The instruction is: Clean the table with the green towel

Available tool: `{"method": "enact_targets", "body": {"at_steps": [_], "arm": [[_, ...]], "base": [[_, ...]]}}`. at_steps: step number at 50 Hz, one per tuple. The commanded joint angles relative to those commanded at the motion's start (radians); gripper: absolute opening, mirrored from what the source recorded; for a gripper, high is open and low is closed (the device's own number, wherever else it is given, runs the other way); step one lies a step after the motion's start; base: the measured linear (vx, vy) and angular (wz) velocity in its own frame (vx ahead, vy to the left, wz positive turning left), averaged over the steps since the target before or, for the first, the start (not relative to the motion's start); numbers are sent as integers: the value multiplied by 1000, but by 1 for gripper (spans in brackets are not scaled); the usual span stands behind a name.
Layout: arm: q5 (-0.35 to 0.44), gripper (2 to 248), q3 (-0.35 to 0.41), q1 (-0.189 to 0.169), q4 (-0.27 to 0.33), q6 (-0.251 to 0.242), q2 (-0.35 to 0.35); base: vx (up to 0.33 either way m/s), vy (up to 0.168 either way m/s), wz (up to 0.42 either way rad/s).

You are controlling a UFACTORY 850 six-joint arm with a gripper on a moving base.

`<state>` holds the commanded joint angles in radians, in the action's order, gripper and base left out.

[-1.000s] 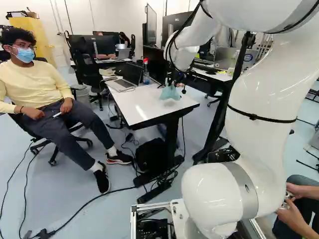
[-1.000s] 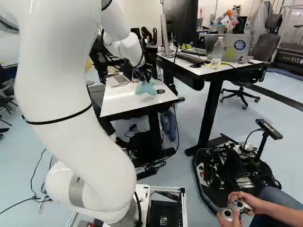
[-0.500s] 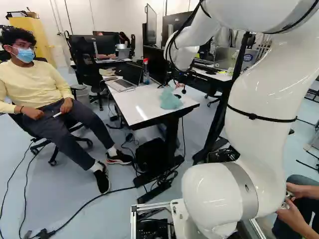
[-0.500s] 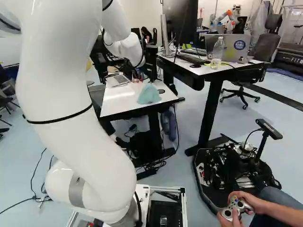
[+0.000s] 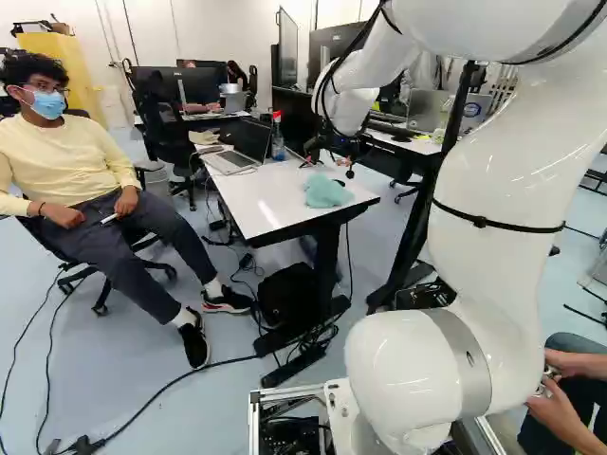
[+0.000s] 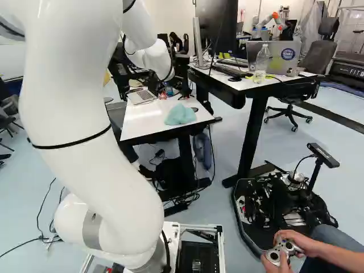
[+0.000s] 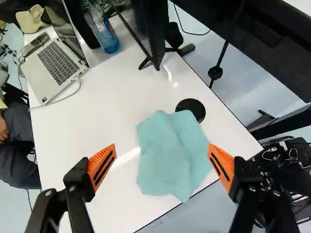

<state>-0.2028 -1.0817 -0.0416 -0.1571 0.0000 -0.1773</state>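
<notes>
Right now the black two-fingered tool point(image 5: 325, 161) with orange pads point(image 7: 102, 167) stands spread wide above the white rectangular tabletop point(image 7: 97, 131), nothing pinched in it. Its two fingers are well apart, one to either side of the pale blue-green cloth towel point(image 7: 172, 155). The towel lies on the tabletop in a loose, folded heap, with soft creases across it and one corner reaching the table's edge. One finger overlaps the towel's border in the wrist view; whether they touch, I cannot tell.

Just beside the towel is a flat, round black disc point(image 7: 191, 108), set at the towel's side away from the fingers. Farther along the tabletop sits an open silver laptop point(image 7: 56, 68) with dark keys, a pale cable point(image 7: 73, 94) curving out from its side. A dark, slim rectangular object point(image 7: 35, 44) rests by the laptop's keyboard, and a beige cloth cap point(image 7: 31, 18) lies beyond it. A clear blue bottle point(image 7: 109, 39) stands near the laptop, and a black splayed-leg stand point(image 7: 156, 53) has its feet on the tabletop between the bottle and the disc.

At the right of the right base view, a second desk point(image 6: 250, 84) carries a clear plastic bottle point(image 6: 262, 60) and a grey laptop point(image 6: 276, 56).
</notes>
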Motion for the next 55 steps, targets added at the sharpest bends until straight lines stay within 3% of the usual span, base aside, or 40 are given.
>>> {"method": "enact_targets", "body": {"at_steps": [32, 55], "arm": [[5, 247, 5, 0, 1, 0, 2], [60, 247, 56, 2, 9, 0, 26]], "base": [[0, 0, 0], [0, 0, 0]]}}
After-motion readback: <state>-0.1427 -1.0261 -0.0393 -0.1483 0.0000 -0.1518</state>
